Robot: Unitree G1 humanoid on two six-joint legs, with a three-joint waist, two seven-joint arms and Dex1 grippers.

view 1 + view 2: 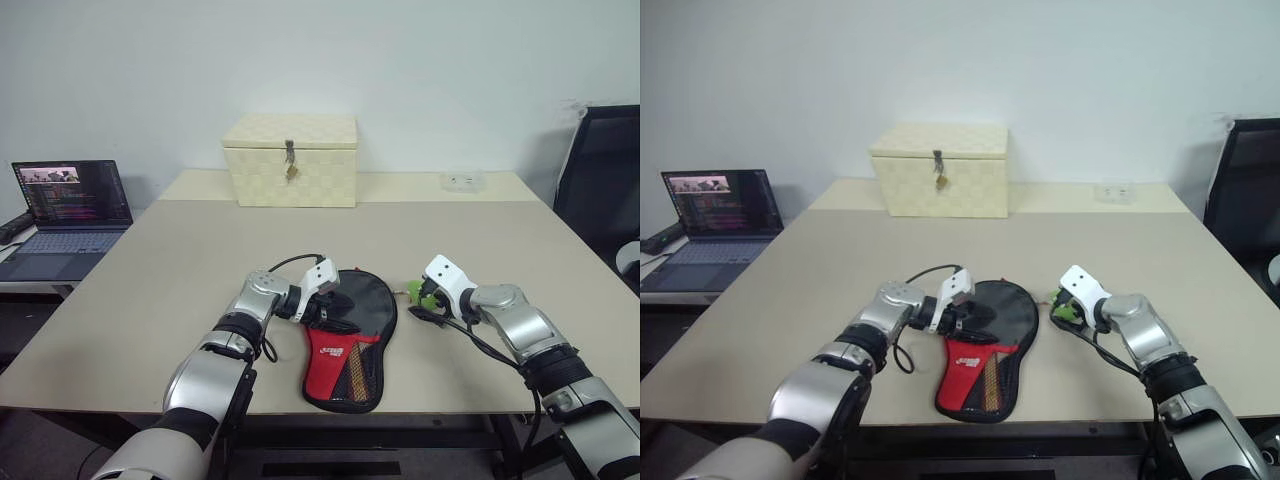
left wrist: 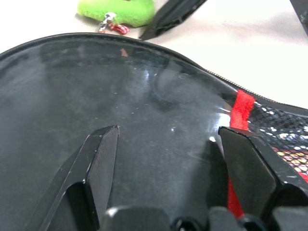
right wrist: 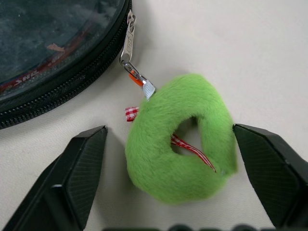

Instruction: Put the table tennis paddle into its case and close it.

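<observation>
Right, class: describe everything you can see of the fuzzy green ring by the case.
The green ring is a plush loop of bright, furry fabric with a red-and-white checked ribbon through its hole. A small metal clip joins it to the zipper pull of the case. It lies flat on the table, just off the case's edge. The right gripper is open, its fingers on either side of the ring, not yet closed on it.

A: So how's this filmed? The two head views look down and forward over the table (image 1: 470,240) from above the arms, basically the same shot, slightly offset sideways.

B: Yep. The left wrist one sits really close over the case (image 2: 120,115). The right wrist one is right above the green ring (image 3: 180,144); both wrist views catch that ring and the case edge.
</observation>
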